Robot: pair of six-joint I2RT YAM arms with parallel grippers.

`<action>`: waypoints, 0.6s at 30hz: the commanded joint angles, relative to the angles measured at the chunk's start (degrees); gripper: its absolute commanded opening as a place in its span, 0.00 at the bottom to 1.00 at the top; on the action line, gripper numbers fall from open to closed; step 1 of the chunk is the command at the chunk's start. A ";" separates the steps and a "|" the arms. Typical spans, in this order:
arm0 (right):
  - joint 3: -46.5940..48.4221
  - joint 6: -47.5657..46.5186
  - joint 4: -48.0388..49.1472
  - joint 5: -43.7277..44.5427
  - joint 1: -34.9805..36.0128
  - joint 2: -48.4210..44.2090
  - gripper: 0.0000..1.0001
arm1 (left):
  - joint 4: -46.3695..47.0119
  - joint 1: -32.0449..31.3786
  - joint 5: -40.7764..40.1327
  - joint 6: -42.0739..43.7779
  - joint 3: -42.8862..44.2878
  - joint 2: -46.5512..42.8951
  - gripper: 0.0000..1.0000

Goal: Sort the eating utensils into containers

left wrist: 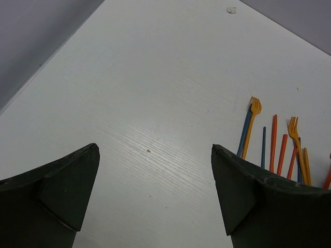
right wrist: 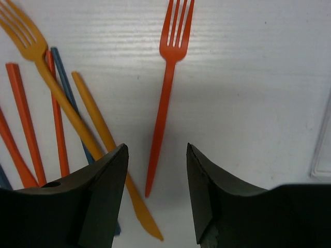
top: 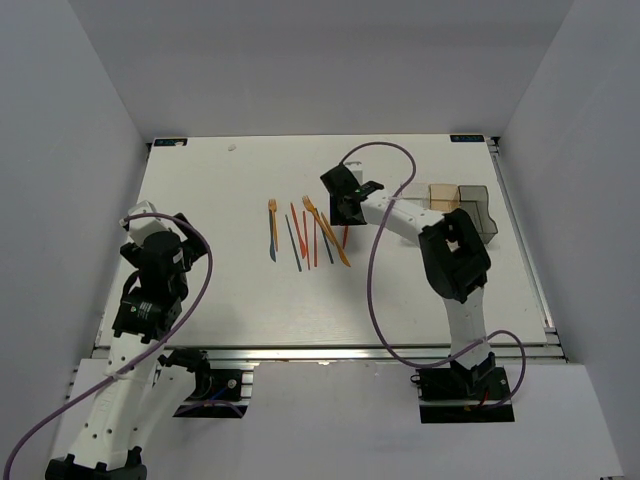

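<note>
Several thin plastic utensils (top: pixel 305 238) in orange, red and dark blue lie side by side mid-table. My right gripper (top: pixel 345 198) hovers over their right end. In the right wrist view it (right wrist: pixel 156 149) is open, with the handle of a red fork (right wrist: pixel 168 72) lying between the jaws, untouched. An orange fork (right wrist: pixel 39 57), an orange knife (right wrist: pixel 101 129), red sticks (right wrist: pixel 25 124) and a blue stick (right wrist: pixel 64 85) lie to its left. The containers (top: pixel 462 203) stand to the right, partly hidden by the right arm. My left gripper (left wrist: pixel 155 150) is open and empty over bare table at the left (top: pixel 168 232).
The left wrist view shows an orange fork (left wrist: pixel 251 124) beside a blue piece (left wrist: pixel 243 132), red sticks (left wrist: pixel 273 139) and another orange fork (left wrist: pixel 295 133) at its right edge. A clear bin edge (right wrist: pixel 321 144) shows right of the right gripper. White walls enclose the table (top: pixel 230 290).
</note>
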 commanded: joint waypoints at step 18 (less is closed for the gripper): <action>7.38 1.39 0.86 0.60 -3.87 10.58 0.01 | 1.30 -0.14 2.54 0.71 -0.24 -1.16 0.98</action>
